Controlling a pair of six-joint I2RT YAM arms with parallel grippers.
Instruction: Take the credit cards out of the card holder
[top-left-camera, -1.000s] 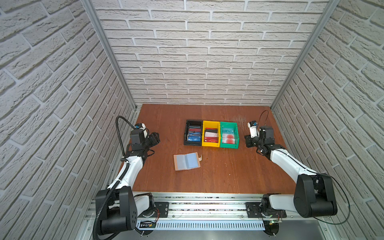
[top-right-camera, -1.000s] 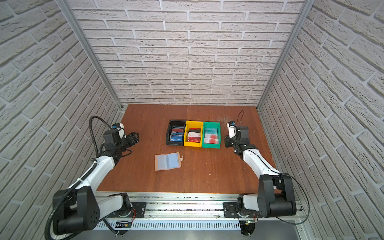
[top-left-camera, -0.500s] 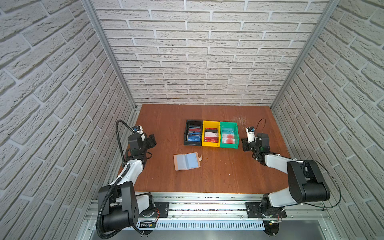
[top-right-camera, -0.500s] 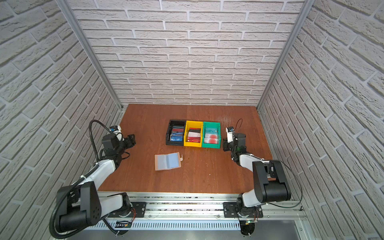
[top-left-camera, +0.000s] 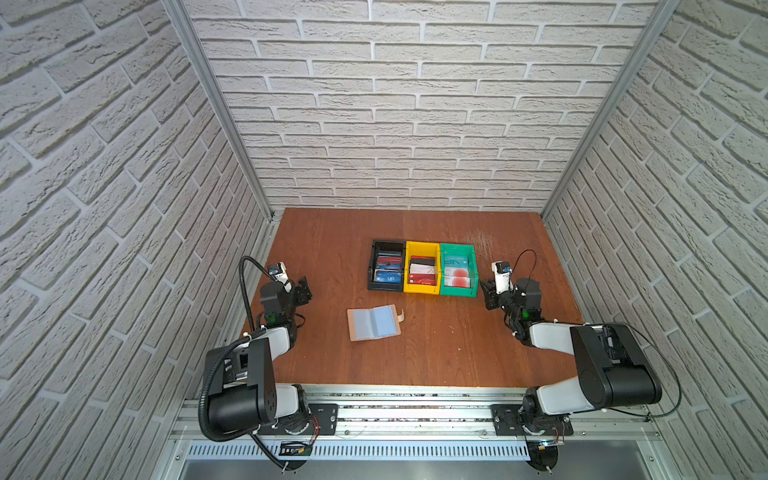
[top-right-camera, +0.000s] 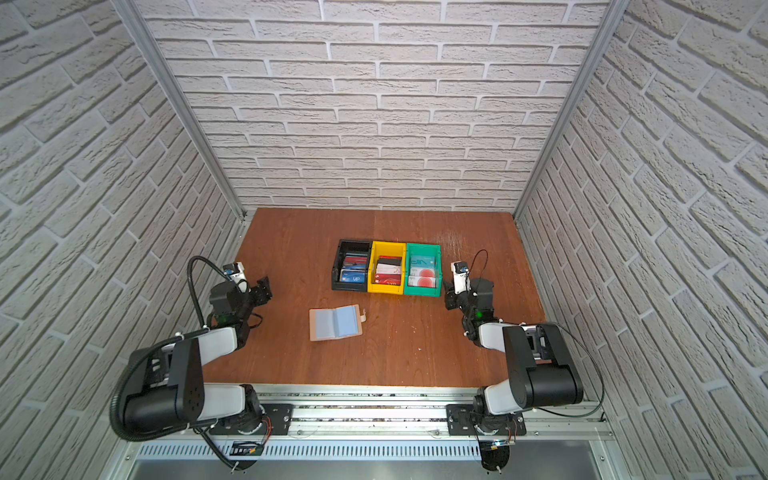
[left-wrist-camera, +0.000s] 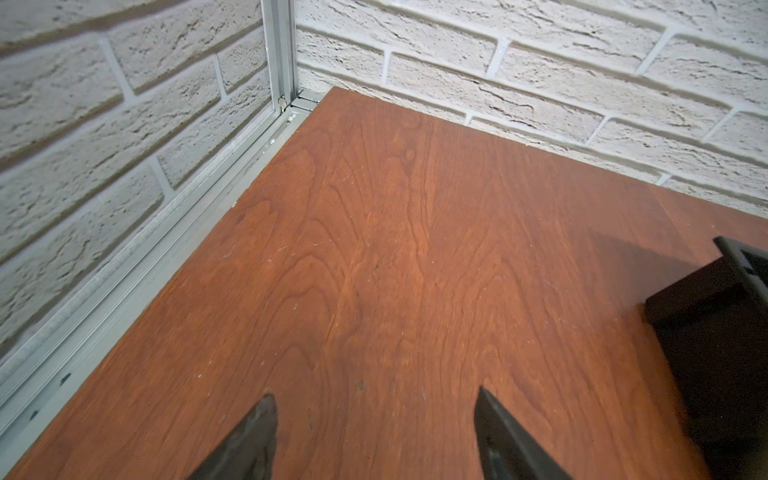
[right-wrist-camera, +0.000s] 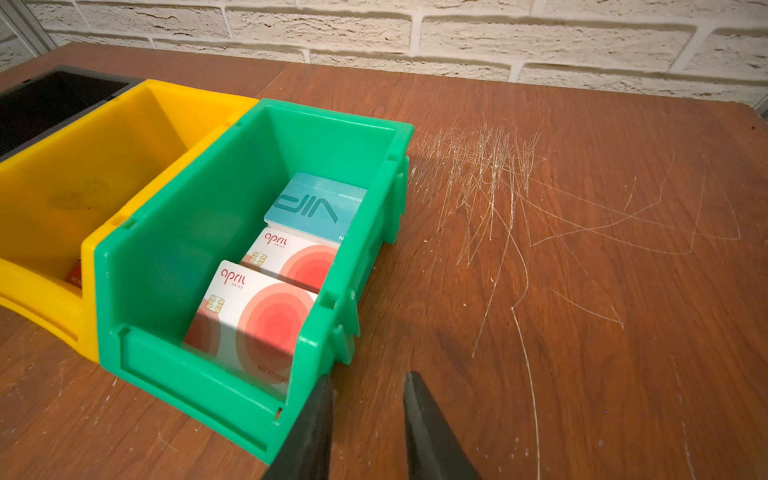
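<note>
Conceivably, the green bin (right-wrist-camera: 199, 386) could be knocked by the slightly parted, empty right fingers (right-wrist-camera: 432, 440) just beside it, or the card holder (top-left-camera: 374, 323), open on the surface (top-left-camera: 436, 353) near-left of that bin, dragged unpinned by the widely spread left fingers (left-wrist-camera: 249, 444).

White-black left arm (top-left-camera: 276, 334), looped cable (top-left-camera: 243, 282) — dark tool (left-wrist-camera: 376, 395)

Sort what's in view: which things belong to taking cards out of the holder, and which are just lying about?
Job:
- card holder, lying open on the table
- credit cards, stacked outside it
- left gripper, right gripper, both empty

Lying about:
- black bin, yellow bin, green bin: they only hold the cards
- scratches on the table
</note>
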